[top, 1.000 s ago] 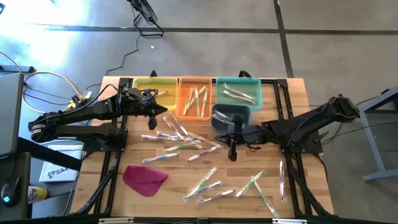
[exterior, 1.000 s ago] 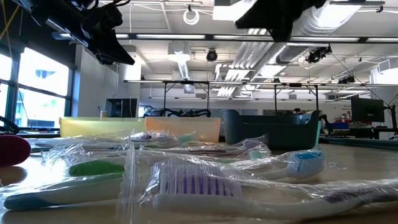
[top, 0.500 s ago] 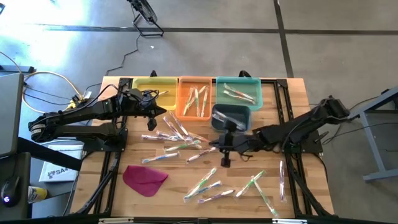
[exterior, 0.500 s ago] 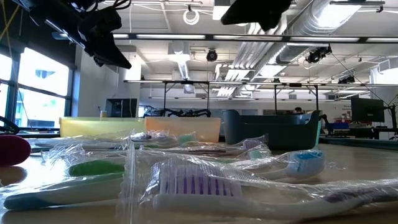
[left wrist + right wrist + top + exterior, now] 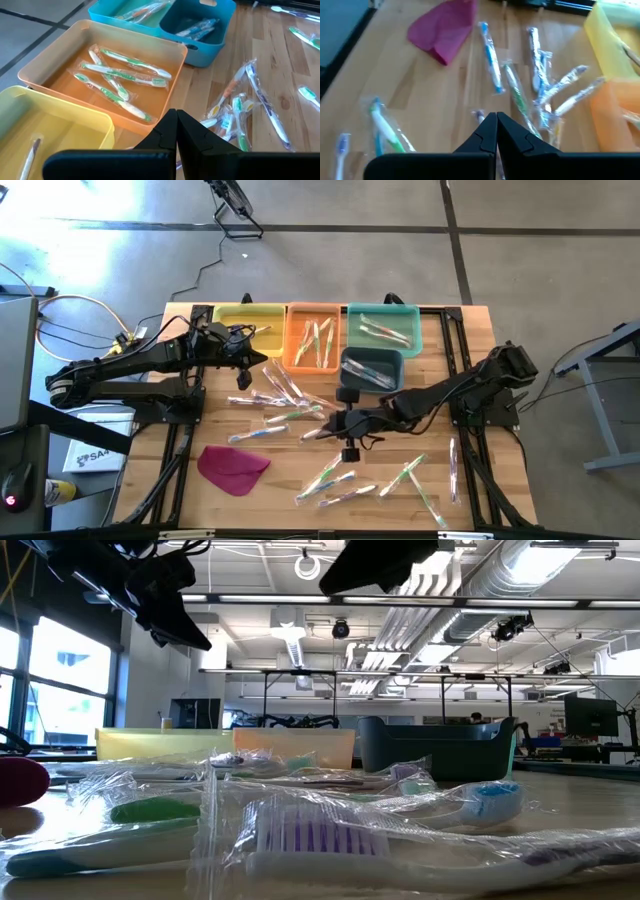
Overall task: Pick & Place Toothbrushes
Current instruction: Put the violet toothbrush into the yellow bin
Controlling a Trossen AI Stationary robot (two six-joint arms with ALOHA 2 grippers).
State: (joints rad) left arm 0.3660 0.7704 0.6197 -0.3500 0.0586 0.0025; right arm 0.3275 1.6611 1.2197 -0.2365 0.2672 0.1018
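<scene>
While both tools (image 5: 176,131) (image 5: 496,135) shut, empty: orange bin (image 5: 312,337) holds green toothbrushes (image 5: 120,80); yellow bin (image 5: 247,325) one.

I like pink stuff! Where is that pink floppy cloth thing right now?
In the high view, the pink cloth lies flat on the table's front-left part, just below the middle cluster of wrapped toothbrushes.

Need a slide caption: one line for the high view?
Right gripper, jaws shut, reaches over scattered wrapped toothbrushes on the table; left gripper waits beside the yellow bin.
</scene>
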